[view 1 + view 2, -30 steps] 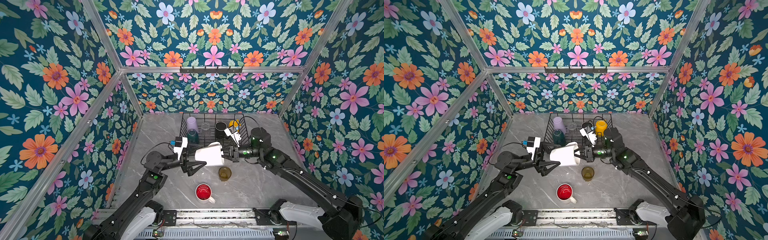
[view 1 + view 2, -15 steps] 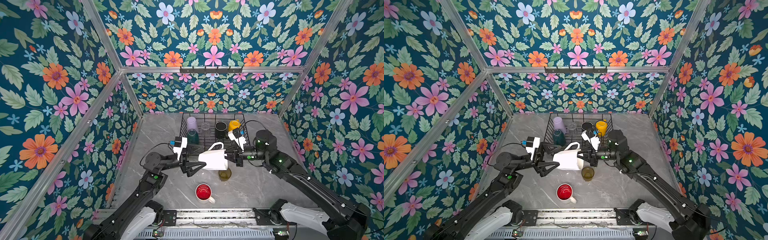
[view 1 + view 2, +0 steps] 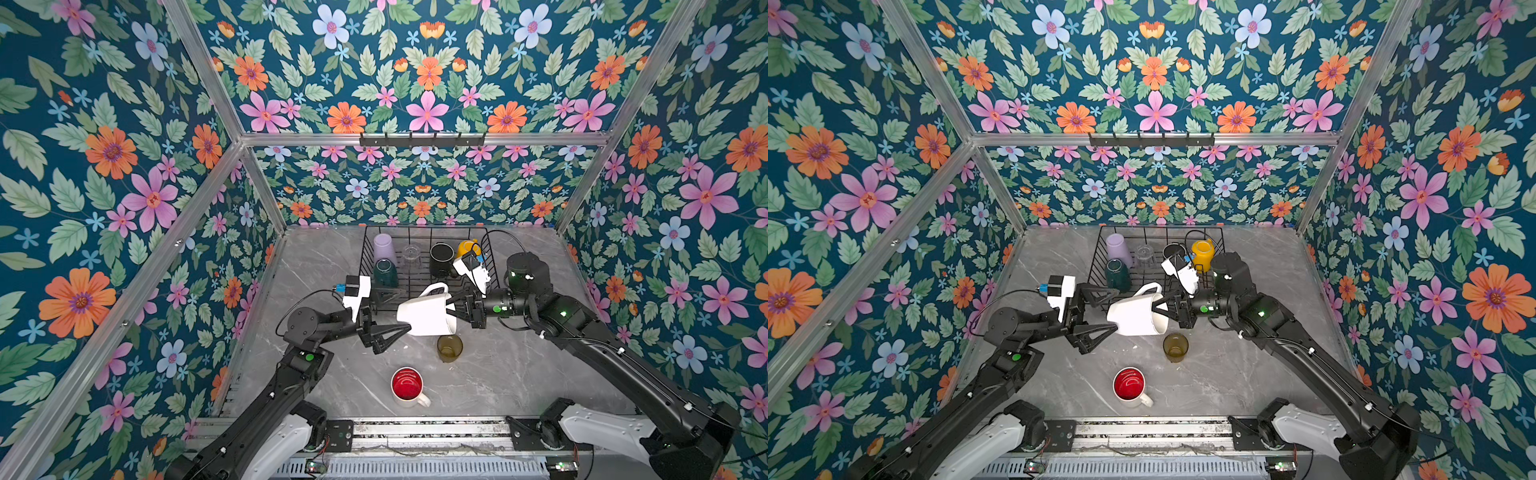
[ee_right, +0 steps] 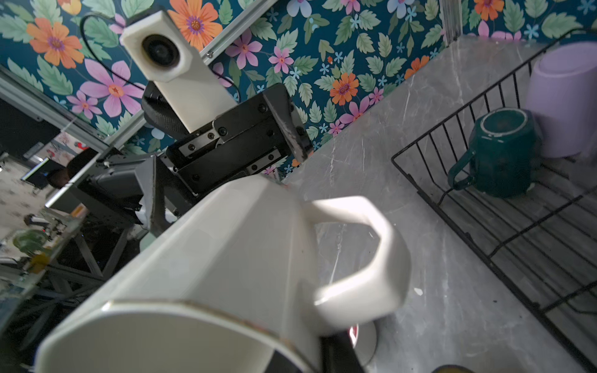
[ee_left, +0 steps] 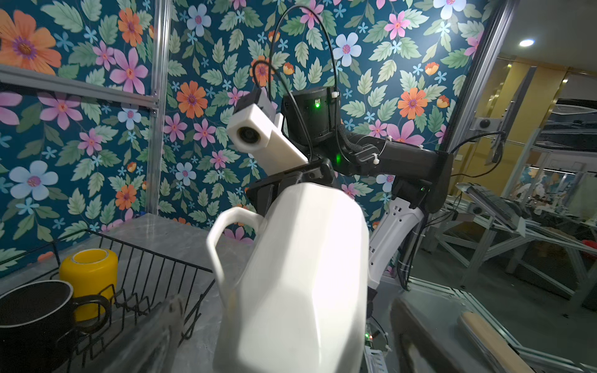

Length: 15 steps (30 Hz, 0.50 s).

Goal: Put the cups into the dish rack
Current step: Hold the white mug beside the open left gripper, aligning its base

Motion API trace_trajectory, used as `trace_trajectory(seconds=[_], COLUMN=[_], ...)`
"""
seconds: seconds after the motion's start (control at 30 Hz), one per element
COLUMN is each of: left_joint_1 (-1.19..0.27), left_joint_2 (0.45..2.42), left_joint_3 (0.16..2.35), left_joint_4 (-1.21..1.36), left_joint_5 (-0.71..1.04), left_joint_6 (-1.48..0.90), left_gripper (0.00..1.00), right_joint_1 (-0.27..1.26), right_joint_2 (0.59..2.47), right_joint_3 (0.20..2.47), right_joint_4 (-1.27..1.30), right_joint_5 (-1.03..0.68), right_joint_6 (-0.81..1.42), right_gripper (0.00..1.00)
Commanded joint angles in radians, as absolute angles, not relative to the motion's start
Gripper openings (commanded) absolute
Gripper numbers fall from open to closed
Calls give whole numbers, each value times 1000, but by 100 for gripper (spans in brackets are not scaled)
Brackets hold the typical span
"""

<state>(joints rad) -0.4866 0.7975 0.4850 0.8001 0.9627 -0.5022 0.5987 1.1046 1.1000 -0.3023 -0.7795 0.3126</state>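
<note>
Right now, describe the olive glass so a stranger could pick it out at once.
Find the large black wire dish rack at the back of the grey marble table; two cups stand on the table in front of it. The translucent olive glass is the one nearer the rack. Unlike the red-inside white mug nearer the front, it has no handle.
</note>
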Motion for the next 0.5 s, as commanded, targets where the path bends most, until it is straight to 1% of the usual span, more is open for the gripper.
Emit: trace_trajectory(seconds=[0.0, 0.1, 0.2, 0.37, 0.47], left_joint_1=[-486, -487, -487, -494, -497], left_joint_2=[757, 746, 776, 818, 849], left_joint_3=[427, 400, 400, 337, 334], left_joint_4=[906, 930, 934, 1091, 1118], left_joint_5=[867, 840, 851, 874, 884], left_joint_6=[-428, -380, -317, -224, -178], left_gripper=[100, 100, 100, 100, 100], right_joint_1=[536, 489, 488, 488, 489], right_joint_2=[1090, 1076, 1079, 1085, 1096], right_joint_3=[1081, 1039, 1051, 1058, 1065], right_joint_4=[-266, -203, -231, -200, -209], right_joint_5=[-838, -899, -914, -952, -980], right_joint_6=[576, 703, 723, 755, 754], right_gripper=[0, 0, 0, 0, 0])
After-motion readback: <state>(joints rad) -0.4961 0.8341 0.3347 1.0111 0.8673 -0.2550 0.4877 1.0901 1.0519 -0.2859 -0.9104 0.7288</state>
